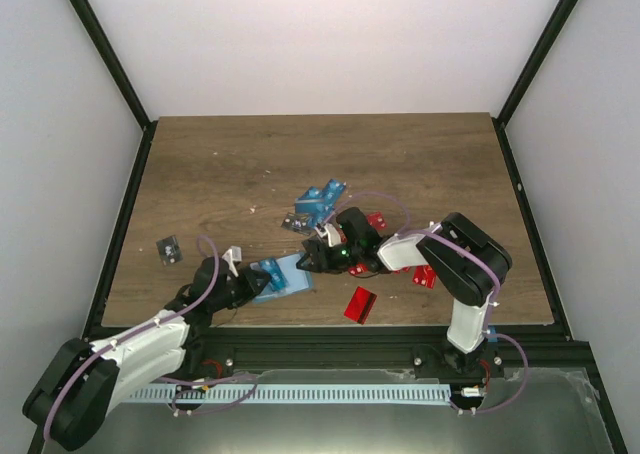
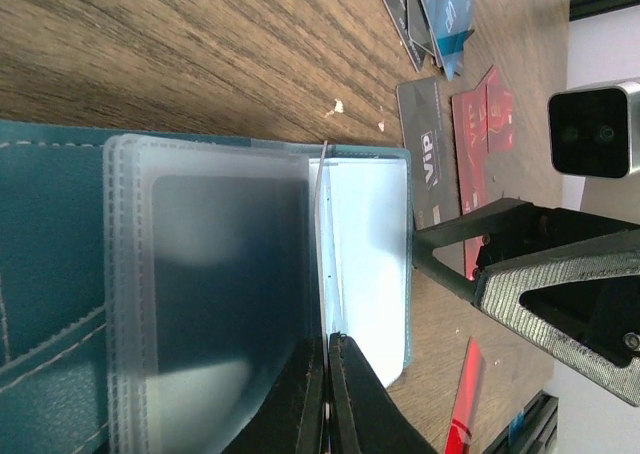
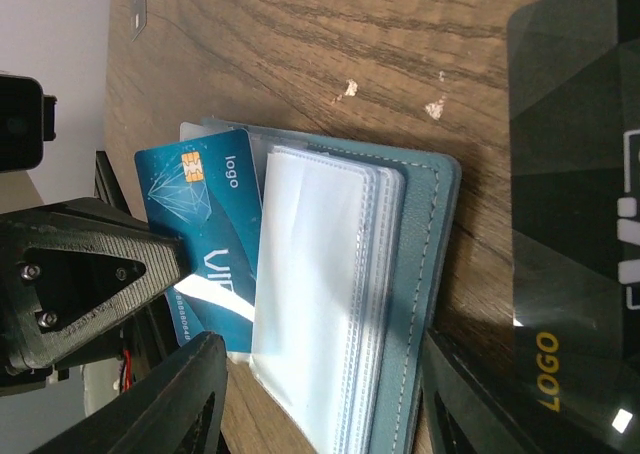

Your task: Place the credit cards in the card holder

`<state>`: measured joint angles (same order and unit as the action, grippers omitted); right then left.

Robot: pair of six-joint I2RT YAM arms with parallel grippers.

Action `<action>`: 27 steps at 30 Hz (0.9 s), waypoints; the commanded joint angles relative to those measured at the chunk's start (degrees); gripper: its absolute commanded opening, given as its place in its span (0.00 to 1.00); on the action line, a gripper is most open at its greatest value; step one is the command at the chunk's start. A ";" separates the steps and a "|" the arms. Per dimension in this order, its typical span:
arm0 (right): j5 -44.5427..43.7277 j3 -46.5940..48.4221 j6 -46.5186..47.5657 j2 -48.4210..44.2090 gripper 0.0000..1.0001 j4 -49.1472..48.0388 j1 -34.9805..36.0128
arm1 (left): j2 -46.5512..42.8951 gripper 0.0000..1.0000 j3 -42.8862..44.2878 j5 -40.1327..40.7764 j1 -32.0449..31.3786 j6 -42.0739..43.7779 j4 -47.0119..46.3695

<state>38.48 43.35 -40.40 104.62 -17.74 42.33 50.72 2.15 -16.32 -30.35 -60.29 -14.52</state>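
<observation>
Card holder (image 1: 292, 280), teal, lies open on the wooden table (image 1: 400, 164) close to its near edge, between the two grippers, with its clear sleeves (image 3: 320, 294) stacked on its inner face. The right gripper (image 3: 320, 374) hangs over it, jaws well apart, one finger to each side of the holder. The left gripper (image 2: 327, 352) is pinched tight on a blue credit card. That blue card (image 3: 205, 214) is held over the holder. A black card (image 3: 575, 174) fills the right edge of the right wrist view; whether it lies flat I cannot tell. A red card (image 1: 360, 304) sits near the front edge, right of the holder, and blue cards (image 1: 320, 199) are farther back.
</observation>
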 commanded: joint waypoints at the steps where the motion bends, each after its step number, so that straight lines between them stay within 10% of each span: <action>1: 0.89 -1.66 -1.25 0.87 0.55 1.23 0.04 | 1.17 0.04 -1.12 -1.32 0.23 -0.94 -1.85; 27: 0.66 3.16 1.33 2.30 0.55 5.77 0.04 | 12.51 0.04 4.94 -6.46 0.22 7.53 -0.41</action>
<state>39.46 45.06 -40.51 105.36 -15.73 42.33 61.12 6.20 -21.76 -30.28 -56.01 -16.23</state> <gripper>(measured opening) 0.549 0.042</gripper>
